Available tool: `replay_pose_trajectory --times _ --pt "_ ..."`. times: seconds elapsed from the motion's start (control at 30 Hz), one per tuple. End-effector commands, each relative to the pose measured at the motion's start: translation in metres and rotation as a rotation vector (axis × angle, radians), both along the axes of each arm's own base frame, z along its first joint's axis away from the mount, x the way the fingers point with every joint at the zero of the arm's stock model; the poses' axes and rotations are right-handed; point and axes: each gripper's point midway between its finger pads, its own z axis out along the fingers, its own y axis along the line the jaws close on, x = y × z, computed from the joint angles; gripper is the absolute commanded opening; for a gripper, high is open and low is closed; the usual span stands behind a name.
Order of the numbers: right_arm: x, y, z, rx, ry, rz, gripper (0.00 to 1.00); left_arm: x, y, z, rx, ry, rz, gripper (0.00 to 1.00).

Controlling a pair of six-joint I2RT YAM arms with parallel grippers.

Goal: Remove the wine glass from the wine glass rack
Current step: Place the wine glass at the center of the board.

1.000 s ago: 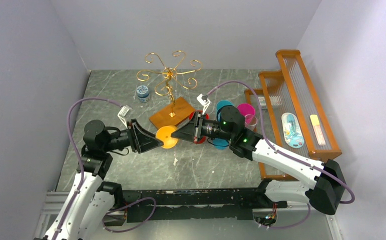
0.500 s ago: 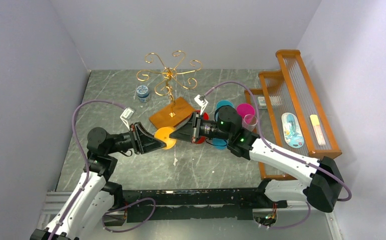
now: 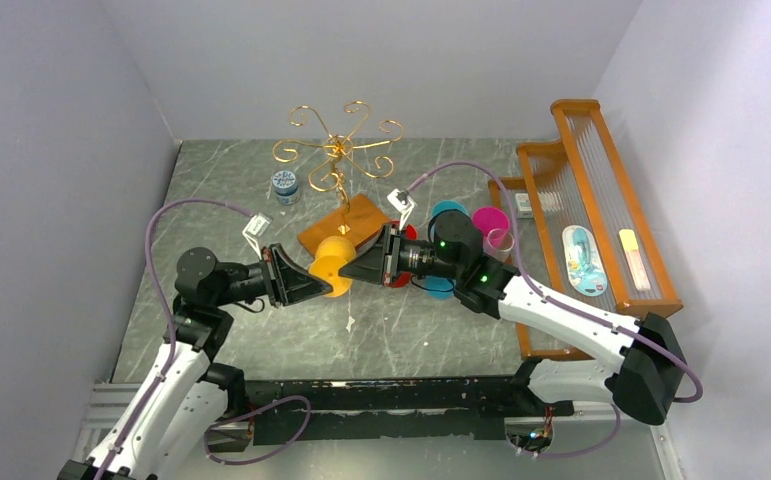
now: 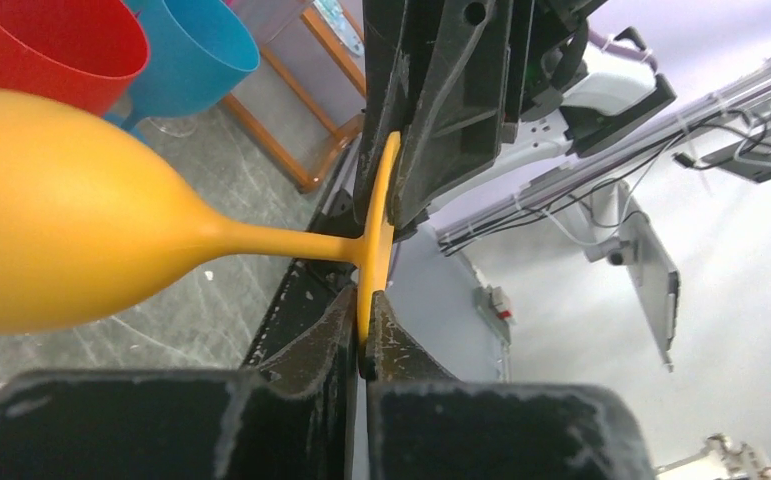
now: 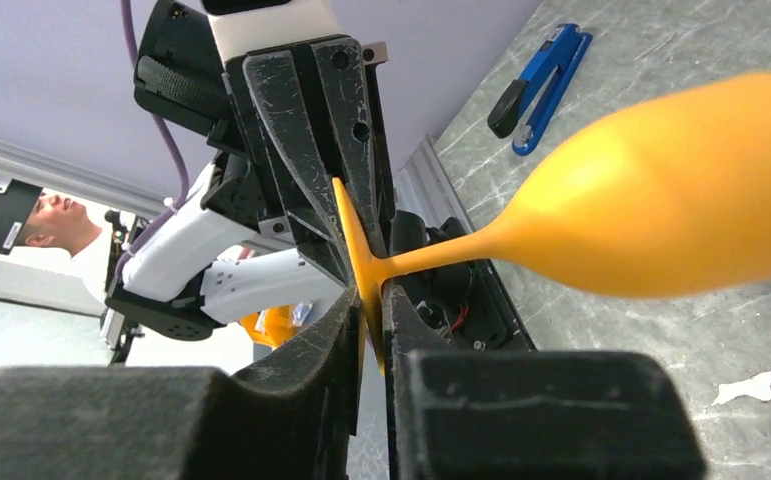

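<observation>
Bright and even from overhead in the top view, with only faint, soft shadows on the desk point(image 3: 401, 340); crisp throughout. Softer at both wrists: blur over the wine glass point(image 5: 661, 190) bowl at right, dark unfocused right pincer point(image 5: 373, 305) and left pincer point(image 4: 364, 315) along the bottom edges. Washed-out pale at right of the left wrist view.

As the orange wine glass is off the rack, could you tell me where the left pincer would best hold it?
Probably by the rim of its flat foot, coming in edge-on from the left. The orange wine glass lies sideways in the air, the right pincer is at the opposite rim, and the bowl is round and wide.
</observation>
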Motion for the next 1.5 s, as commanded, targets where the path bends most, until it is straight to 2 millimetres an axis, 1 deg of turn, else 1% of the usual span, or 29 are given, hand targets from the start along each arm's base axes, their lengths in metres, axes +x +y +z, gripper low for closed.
replay_pose_trajectory --times 0.0,0.1,0.23,0.33,0.37,0.4,0.5,0.57,0.67,0.77,0.83,0.93,1.0,1.03,1.07,1.13,1.17,1.23,1.3,1.47 --pt "-0.002 -0.001 0.023 0.030 -0.023 0.006 0.20 -0.007 0.001 0.000 0.063 -0.099 -0.023 0.05" --pt "-0.001 -0.004 0.027 0.037 -0.026 -0.011 0.33 -0.011 0.002 0.003 0.070 -0.144 -0.038 0.05" --pt "0.000 -0.012 0.039 0.058 -0.059 -0.049 0.49 -0.010 0.005 0.002 0.123 -0.199 -0.024 0.05" --pt "0.008 -0.020 0.040 0.025 -0.104 -0.112 0.55 -0.012 0.009 -0.006 0.178 -0.243 -0.022 0.05" --pt "0.017 -0.025 0.036 -0.016 -0.124 -0.167 0.56 -0.013 0.010 -0.009 0.195 -0.261 -0.025 0.05" --pt "0.022 -0.031 0.028 -0.077 -0.122 -0.200 0.57 -0.015 0.011 -0.011 0.210 -0.278 -0.034 0.05" --pt "0.030 -0.047 0.030 -0.130 -0.170 -0.278 0.58 -0.019 0.013 -0.016 0.235 -0.319 -0.058 0.05" --pt "0.030 -0.055 0.032 -0.114 -0.191 -0.313 0.58 -0.024 0.011 -0.016 0.216 -0.351 -0.085 0.05" --pt "0.028 -0.064 0.032 -0.100 -0.217 -0.337 0.58 -0.039 0.009 -0.009 0.150 -0.441 -0.169 0.05" --pt "0.023 -0.070 0.036 -0.117 -0.242 -0.323 0.62 -0.051 0.010 -0.006 0.130 -0.534 -0.219 0.05" --pt "0.025 -0.075 0.038 -0.149 -0.240 -0.335 0.65 -0.060 0.011 -0.002 0.113 -0.586 -0.260 0.05" --pt "0.028 -0.085 0.051 -0.155 -0.281 -0.309 0.63 -0.066 0.011 0.000 0.081 -0.612 -0.275 0.05" --pt "0.035 -0.094 0.055 -0.150 -0.264 -0.299 0.63 -0.068 0.011 0.010 0.052 -0.684 -0.267 0.05" --pt "0.034 -0.095 0.056 -0.139 -0.241 -0.247 0.64 -0.072 0.012 0.019 0.032 -0.717 -0.261 0.05" --pt "0.040 -0.099 0.054 -0.140 -0.219 -0.242 0.64 -0.074 0.012 0.028 0.019 -0.776 -0.246 0.05" --pt "0.039 -0.098 0.049 -0.120 -0.159 -0.153 0.64 -0.077 0.014 0.040 0.009 -0.888 -0.215 0.05" --pt "0.040 -0.098 0.047 -0.108 -0.141 -0.125 0.64 -0.077 0.014 0.042 0.012 -0.925 -0.215 0.05" --pt "0.038 -0.093 0.046 -0.077 -0.121 -0.066 0.65 -0.073 0.013 0.038 0.031 -0.957 -0.222 0.05" --pt "0.035 -0.091 0.049 -0.046 -0.116 -0.036 0.66 -0.069 0.012 0.027 0.046 -0.950 -0.241 0.05" --pt "0.032 -0.089 0.052 0.001 -0.125 -0.021 0.68 -0.071 0.010 0.004 0.056 -0.980 -0.306 0.05"
